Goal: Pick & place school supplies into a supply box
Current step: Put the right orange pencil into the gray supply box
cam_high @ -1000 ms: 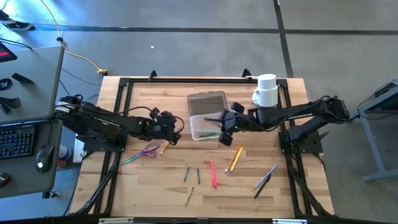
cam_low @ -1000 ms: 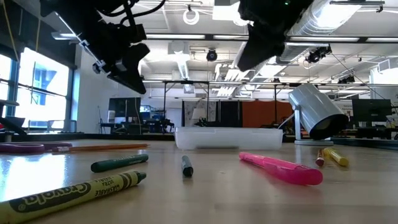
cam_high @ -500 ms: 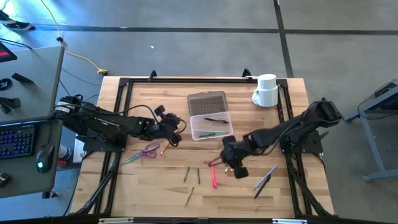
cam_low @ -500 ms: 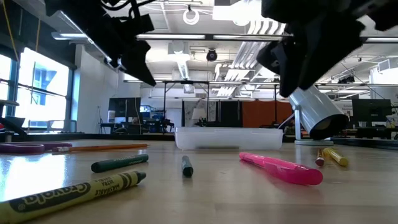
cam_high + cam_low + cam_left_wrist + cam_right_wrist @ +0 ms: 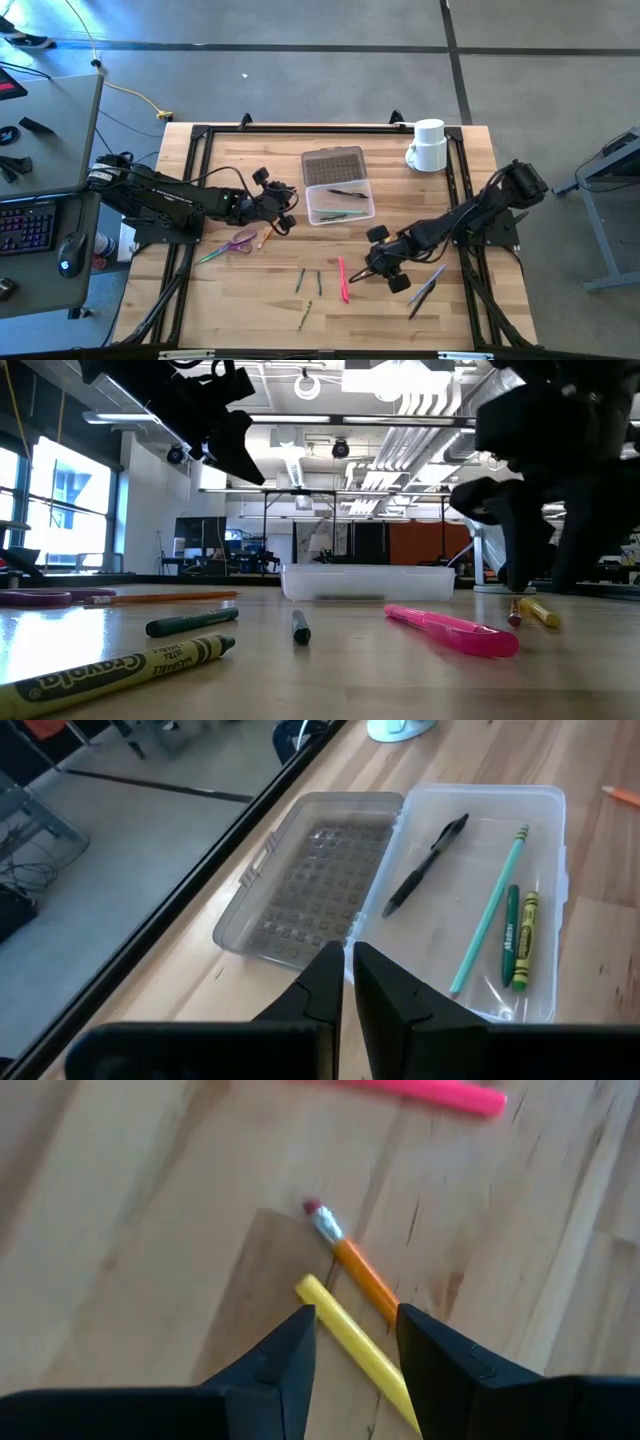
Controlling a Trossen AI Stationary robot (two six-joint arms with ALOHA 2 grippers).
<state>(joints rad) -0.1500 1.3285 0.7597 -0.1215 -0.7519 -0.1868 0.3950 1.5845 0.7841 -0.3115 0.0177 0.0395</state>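
Right of centre in the high view, the right gripper [image 5: 378, 262] hangs low with fingers parted over the orange pencil [image 5: 362, 1278] and yellow pen [image 5: 352, 1342]. Centre frame, the supply box [image 5: 338, 201] lies open; beside it the left gripper [image 5: 284, 208] hovers, fingers nearly together.

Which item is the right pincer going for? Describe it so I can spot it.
Start at the clear box mid-table and look toward the right pincer. Between its open fingers lies a yellow pen, beside an orange pencil that alone has an eraser tip.

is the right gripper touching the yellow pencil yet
Apart. The right wrist view shows the right gripper open, with the yellow pencil lying in the gap between its fingers, clear of both.
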